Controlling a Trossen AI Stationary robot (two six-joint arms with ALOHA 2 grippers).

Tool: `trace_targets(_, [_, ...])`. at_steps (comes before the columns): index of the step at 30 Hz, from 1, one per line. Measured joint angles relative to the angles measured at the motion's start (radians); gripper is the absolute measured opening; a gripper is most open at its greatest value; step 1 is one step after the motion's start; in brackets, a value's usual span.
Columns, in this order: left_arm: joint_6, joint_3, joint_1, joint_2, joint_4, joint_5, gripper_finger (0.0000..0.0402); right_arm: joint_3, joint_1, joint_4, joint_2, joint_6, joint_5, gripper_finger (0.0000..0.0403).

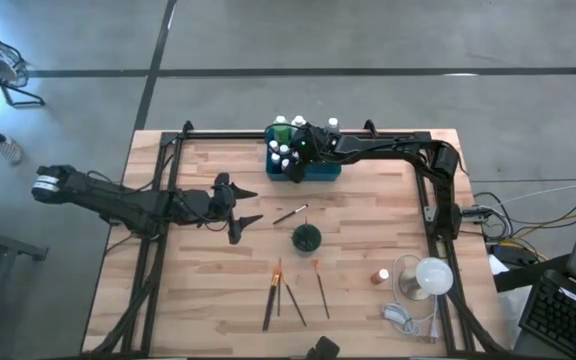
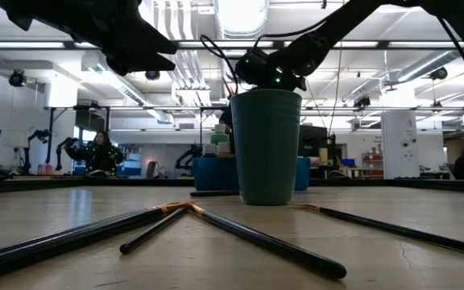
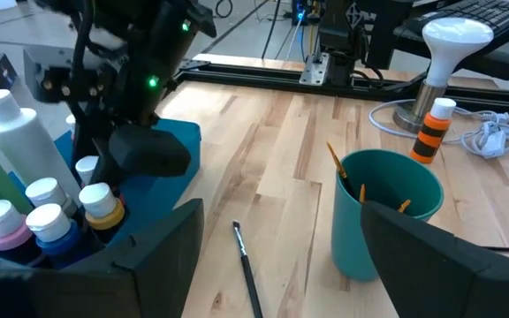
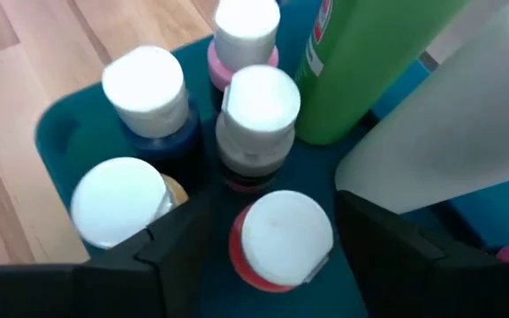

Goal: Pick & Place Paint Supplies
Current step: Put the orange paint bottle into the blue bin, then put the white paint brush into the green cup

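Observation:
The teal tray (image 1: 320, 171) at the table's far edge holds several white-capped paint bottles standing upright. My right gripper (image 4: 277, 210) hangs over it, slanting down, open, its fingers on either side of a red bottle's white cap (image 4: 281, 231) with a narrow gap each side. Around it stand a maroon bottle (image 4: 256, 110), a blue one (image 4: 146, 88), a tall green one (image 4: 369, 62) and a tall grey one (image 4: 467, 132). My left gripper (image 1: 246, 207) waits open above the table's left middle. One paintbrush (image 1: 290, 214) lies near the dark green cup (image 1: 306, 237); several more (image 1: 293, 290) lie nearer.
An orange bottle (image 1: 380, 275) stands at the near right beside a white lamp (image 1: 430, 278) and its cable. Brush tips (image 3: 338, 163) stick out of the cup. Bare wood lies between the tray and the cup. A black frame rail (image 1: 218, 135) runs along the far edge.

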Motion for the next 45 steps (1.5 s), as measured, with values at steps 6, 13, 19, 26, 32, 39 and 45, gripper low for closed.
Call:
trace_targets(6, [0.000, 0.000, 0.000, 0.000, 0.000, 0.000, 0.0307, 0.001, 0.000, -0.009, -0.030, -0.009, 0.003, 0.0273])
trace_targets(13, [0.000, 0.000, 0.000, 0.000, 0.000, 0.000, 0.0307, 0.001, 0.000, -0.023, -0.065, -0.041, 0.009, 0.0289])
trace_targets(19, [0.000, 0.000, 0.000, 0.000, 0.000, 0.000, 0.0307, 0.003, 0.000, -0.055, -0.123, -0.068, 0.053, 0.0268])
trace_targets(26, [0.000, 0.000, 0.000, 0.000, 0.000, 0.000, 0.0307, 0.003, 0.014, -0.071, -0.186, -0.075, 0.052, 0.0249])
trace_targets(32, [0.000, 0.000, 0.000, 0.000, -0.001, 0.000, 0.0307, 0.003, 0.038, -0.082, -0.217, -0.083, 0.052, 0.0261])
trace_targets(39, [0.000, 0.000, 0.000, 0.000, -0.001, 0.000, 0.0307, 0.003, 0.059, -0.088, -0.236, -0.097, 0.053, 0.0281])
trace_targets(45, [0.000, 0.000, 0.000, 0.000, -0.001, 0.000, 0.0307, 0.003, 0.062, -0.089, -0.248, -0.098, 0.053, 0.0275])
